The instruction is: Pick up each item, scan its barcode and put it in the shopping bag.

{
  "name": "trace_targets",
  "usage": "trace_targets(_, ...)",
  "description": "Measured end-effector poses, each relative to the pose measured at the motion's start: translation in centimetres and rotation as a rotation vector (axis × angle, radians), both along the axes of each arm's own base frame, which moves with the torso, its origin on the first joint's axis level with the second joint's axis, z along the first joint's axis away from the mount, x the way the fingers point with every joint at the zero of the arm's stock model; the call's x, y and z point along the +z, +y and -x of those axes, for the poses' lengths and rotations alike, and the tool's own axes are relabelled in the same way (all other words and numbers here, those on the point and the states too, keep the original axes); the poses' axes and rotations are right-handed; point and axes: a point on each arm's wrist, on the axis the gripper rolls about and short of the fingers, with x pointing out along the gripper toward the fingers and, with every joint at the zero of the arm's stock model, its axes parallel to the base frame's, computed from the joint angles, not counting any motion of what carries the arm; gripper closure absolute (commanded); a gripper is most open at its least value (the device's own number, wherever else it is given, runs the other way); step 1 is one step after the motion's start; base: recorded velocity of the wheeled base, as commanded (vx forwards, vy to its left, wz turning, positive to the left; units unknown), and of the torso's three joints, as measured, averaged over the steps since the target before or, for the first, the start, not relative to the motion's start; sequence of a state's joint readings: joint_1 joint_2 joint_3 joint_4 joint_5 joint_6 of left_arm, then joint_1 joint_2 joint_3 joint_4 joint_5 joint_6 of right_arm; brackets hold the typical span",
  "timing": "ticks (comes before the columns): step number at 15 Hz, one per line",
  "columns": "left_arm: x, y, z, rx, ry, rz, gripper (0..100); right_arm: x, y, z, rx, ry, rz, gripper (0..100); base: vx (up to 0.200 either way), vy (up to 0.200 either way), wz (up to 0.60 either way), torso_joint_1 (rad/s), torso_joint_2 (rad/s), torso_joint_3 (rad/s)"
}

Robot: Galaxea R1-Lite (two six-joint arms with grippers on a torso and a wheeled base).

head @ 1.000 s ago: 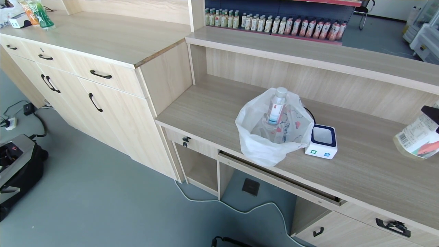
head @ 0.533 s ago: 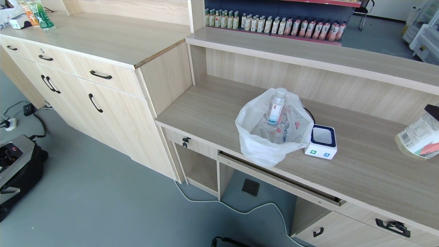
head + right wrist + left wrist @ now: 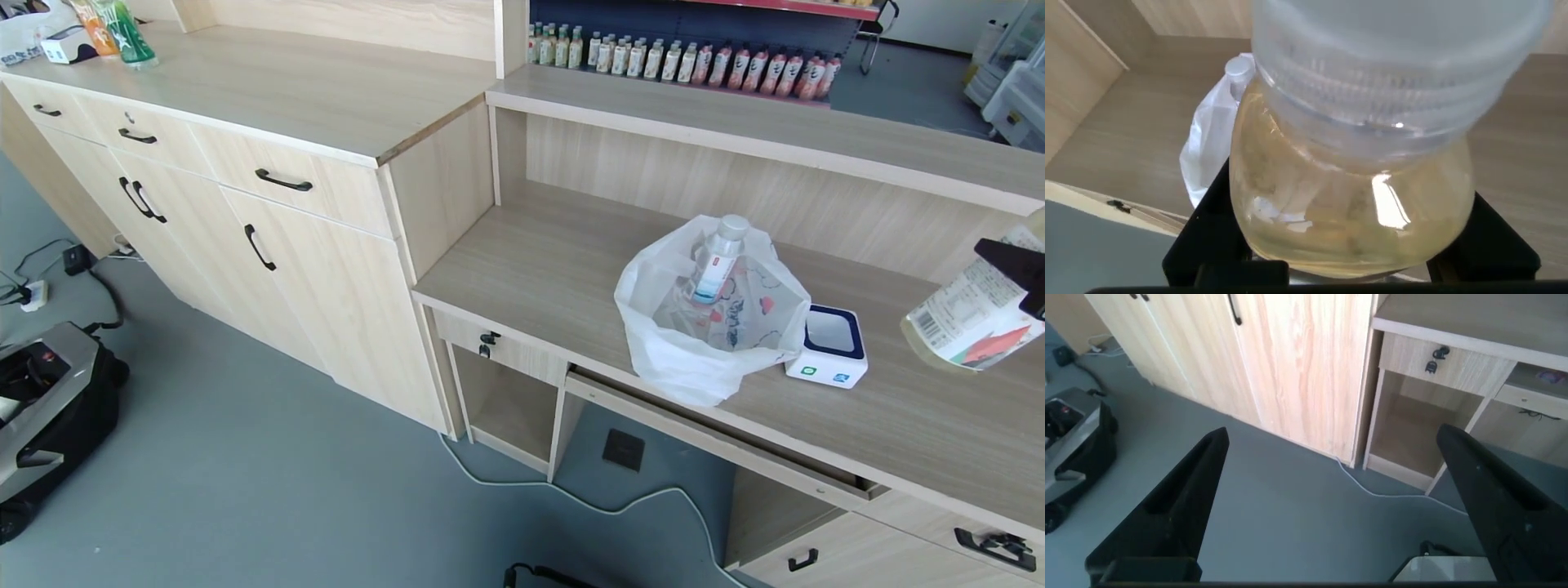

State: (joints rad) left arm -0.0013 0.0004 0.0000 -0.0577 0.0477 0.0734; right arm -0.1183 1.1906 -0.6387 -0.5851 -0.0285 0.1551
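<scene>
My right gripper (image 3: 1020,282) is shut on a bottle of yellowish drink (image 3: 971,318), which it holds tilted above the counter's right end, barcode label facing out. The right wrist view looks along this bottle (image 3: 1355,163), gripped between the black fingers (image 3: 1208,237). A white shopping bag (image 3: 678,359) stands open on the counter with a clear water bottle (image 3: 714,261) inside. A small white and blue scanner (image 3: 826,357) sits right of the bag, left of the held bottle. My left gripper (image 3: 1331,514) hangs open over the grey floor, holding nothing.
The wooden counter (image 3: 555,269) has a raised shelf (image 3: 735,122) behind it and a taller cabinet (image 3: 286,90) on its left. A shallow drawer (image 3: 710,433) stands slightly out below the bag. A cable (image 3: 571,498) lies on the floor.
The head camera has shifted, so the whole scene sits further right. The held bottle has come closer to the scanner and bag.
</scene>
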Motion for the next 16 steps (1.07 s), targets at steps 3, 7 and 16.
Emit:
trace_targets(3,0.0,0.0,0.0,0.001,0.0,0.0,0,0.6,0.1,-1.8,0.009,-0.036,0.009,100,0.0,0.0,0.0,0.0,0.0,0.0)
trace_targets(7,0.0,0.0,0.0,0.002,0.0,0.0,0,0.3,1.4,-6.0,0.078,-0.067,0.088,100,0.0,0.0,0.0,0.0,0.0,0.0)
trace_targets(16,0.0,0.0,0.0,0.001,0.0,0.0,0,-6.7,7.1,-15.9,0.245,-0.102,0.203,100,0.0,0.0,0.0,0.0,0.0,0.0)
